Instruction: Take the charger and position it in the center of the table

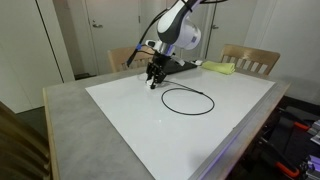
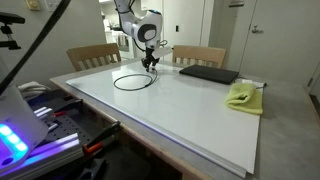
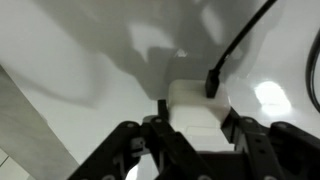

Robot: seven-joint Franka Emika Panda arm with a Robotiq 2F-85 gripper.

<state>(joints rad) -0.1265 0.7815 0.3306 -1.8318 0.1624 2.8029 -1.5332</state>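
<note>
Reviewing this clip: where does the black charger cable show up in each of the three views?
In an exterior view: the charger lies looped on the white sheet, right of centre, below the gripper.
In an exterior view: the charger is left of centre, beside the gripper.
Wrist view: the charger enters from upper right, above the gripper.
Shared landmark: the gripper.

Office or lab meeting room: large grey table (image 1: 66,112) under white sheet (image 1: 190,120), wooden chairs (image 2: 92,55) around, plain white walls (image 1: 285,30), doors (image 1: 100,25), lit electronics (image 2: 15,140) beside table
</note>
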